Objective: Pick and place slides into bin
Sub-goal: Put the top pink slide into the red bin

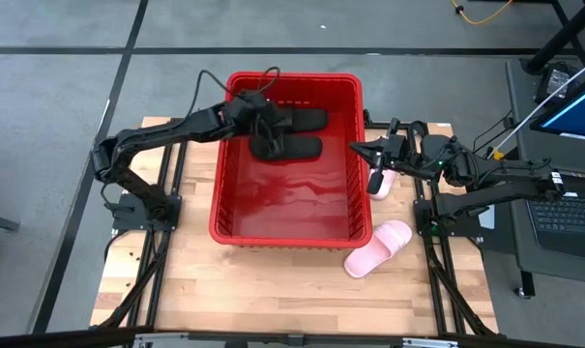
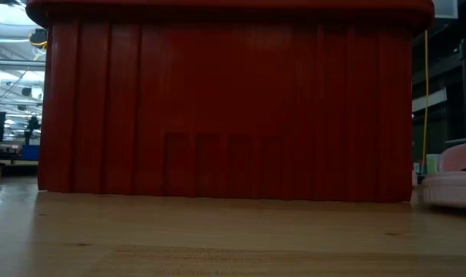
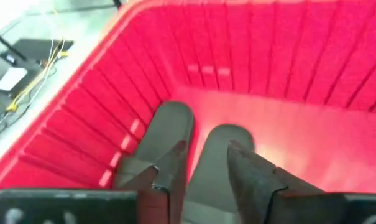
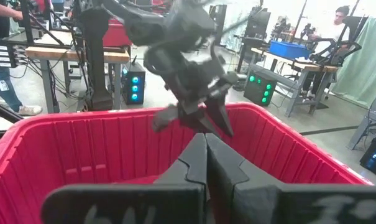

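Observation:
The red bin [image 1: 236, 217] stands mid-table and fills the low view [image 2: 217, 108]. Two black slides [image 1: 300, 121] [image 1: 294, 149] lie side by side on its floor at the far end. My left gripper [image 1: 265, 130] is open high above them, and the nearer slide [image 3: 212, 155] shows between its fingers [image 3: 250, 177]. My right gripper [image 1: 365, 151] is shut and empty beside the bin's right rim, pointing at the bin [image 4: 82, 143]. One pink slide [image 1: 381, 182] lies on the table under it. The other pink slide [image 1: 379, 248] lies near the bin's near right corner.
Both arm bases stand on the wooden table, left and right of the bin. The near half of the bin floor [image 1: 292, 208] is bare. Bare wood lies before the bin [image 2: 217, 238]. The pink slide's edge shows at the right of the low view [image 2: 452, 181].

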Available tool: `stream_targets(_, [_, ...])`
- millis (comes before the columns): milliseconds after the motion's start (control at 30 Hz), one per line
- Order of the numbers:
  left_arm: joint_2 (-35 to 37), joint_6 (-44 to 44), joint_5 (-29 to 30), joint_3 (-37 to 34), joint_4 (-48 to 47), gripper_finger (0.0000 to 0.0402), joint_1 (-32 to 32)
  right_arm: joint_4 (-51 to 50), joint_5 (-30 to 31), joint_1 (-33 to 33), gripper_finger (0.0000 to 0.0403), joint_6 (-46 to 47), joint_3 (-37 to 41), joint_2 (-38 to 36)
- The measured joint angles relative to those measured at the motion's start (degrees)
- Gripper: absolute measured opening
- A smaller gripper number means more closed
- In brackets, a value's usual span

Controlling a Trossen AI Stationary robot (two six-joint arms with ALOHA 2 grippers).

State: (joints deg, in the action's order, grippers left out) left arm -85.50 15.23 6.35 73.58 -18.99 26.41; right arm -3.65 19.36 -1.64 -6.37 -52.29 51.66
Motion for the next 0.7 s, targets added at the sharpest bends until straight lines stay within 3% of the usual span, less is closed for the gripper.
stream_targets(300, [5.2, -3.0, -3.3, 0.0, -0.1, 0.0008, -5.9, -4.9, 0.0, 0.0, 0.0003, 1.9, 0.0, -0.4])
stream_targets(500, [7.2, -4.9, -1.2, 0.0, -0.1, 0.0001, -11.9, -7.4, 0.3, 1.1, 0.0002, 6.9, 1.9, -0.6])
stream_targets(700, [9.0, -8.8, 1.6, 0.0, -0.5, 0.0001, -19.3, -8.0, 7.4, 7.0, 0.0002, 8.8, 3.7, -1.2])
